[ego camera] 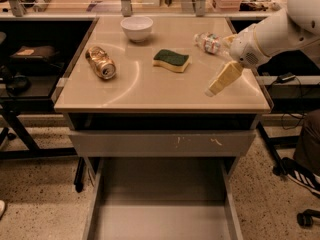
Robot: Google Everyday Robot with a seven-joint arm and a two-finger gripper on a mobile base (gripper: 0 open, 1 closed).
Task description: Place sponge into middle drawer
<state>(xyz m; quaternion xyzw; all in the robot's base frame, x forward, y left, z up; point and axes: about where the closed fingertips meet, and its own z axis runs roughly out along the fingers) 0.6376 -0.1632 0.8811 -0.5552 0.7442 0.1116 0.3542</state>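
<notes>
- sponge (pixel 171 60) is sitting on the desk (pixel 150 91), with the middle drawer (pixel 162 219) hanging open below
- gripper (pixel 214 87) is hovering right of the sponge, its jaws are wide open

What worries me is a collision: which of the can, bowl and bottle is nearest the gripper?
The bottle at the right rear, just behind the gripper over the table's right side; can and bowl sit farther left.

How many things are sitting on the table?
4: a bowl at the back, a can on the left, the sponge in the middle, a bottle at the right back. The hand hovers above the table's right front. The arm could hide something small.
</notes>
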